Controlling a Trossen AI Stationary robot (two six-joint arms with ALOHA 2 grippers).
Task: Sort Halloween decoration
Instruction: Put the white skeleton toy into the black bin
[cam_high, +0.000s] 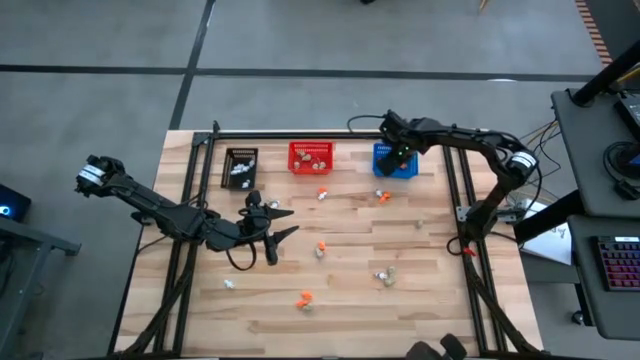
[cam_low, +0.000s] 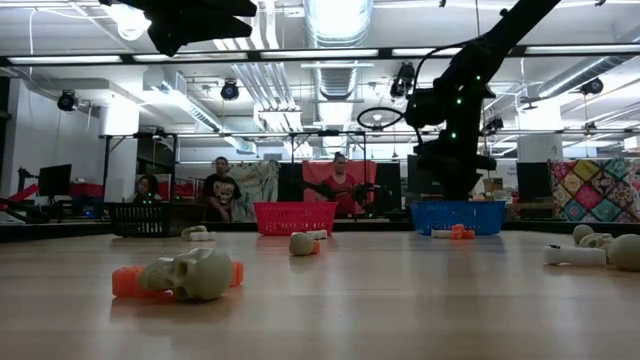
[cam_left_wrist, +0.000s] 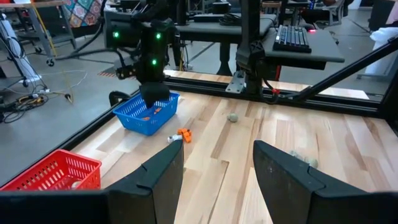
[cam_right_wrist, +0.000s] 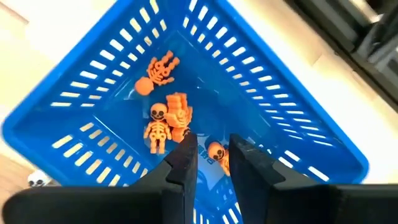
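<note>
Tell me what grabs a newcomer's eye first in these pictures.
The right gripper hangs over the blue mesh basket at the table's far edge, above a heap of bright orange skeleton trinkets. Beside it stand a red mesh basket and a black mesh basket. The left gripper hovers mid-table, fingers spread.

Black basket's contents (white specks) indistinct

My high camera looks straight down on the whole table, while the low one sits at tabletop level, facing the room behind. My right wrist camera peers closely down into the blue basket, which the left wrist view also shows, from farther across the table.
</note>
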